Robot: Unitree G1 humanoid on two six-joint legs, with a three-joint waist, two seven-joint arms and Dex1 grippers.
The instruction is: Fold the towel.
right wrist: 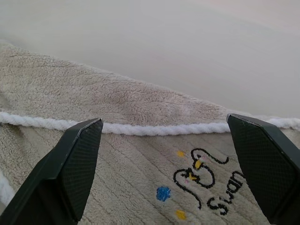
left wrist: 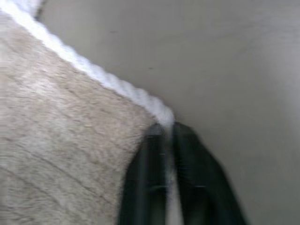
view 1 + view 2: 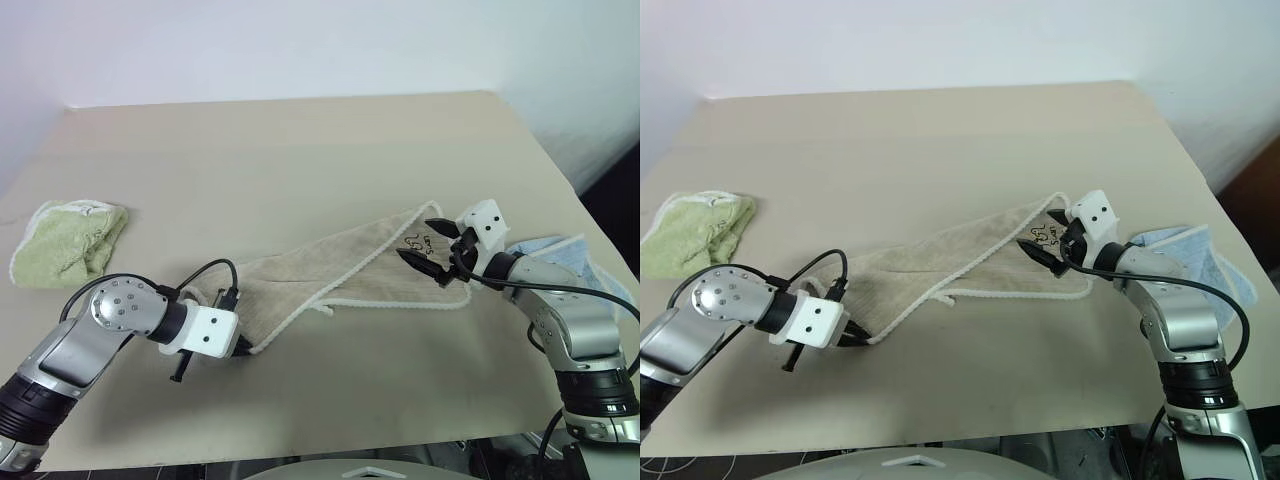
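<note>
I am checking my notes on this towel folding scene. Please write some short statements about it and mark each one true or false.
1. The left end effector is shut on a corner of the beige towel. True.
2. The right end effector is shut on the towel. False: its fingers stand wide open over the printed corner.
3. A green towel lies on the table at the robot's left. True.
4. The blue towel lies on top of the green one. False: it lies by the right arm.

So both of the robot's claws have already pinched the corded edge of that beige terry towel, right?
Not quite. Only the left gripper has pinched the beige terry towel at its white corded edge, as the left wrist view shows. The right gripper hangs open over the towel's printed corner, as the right wrist view shows.
</note>
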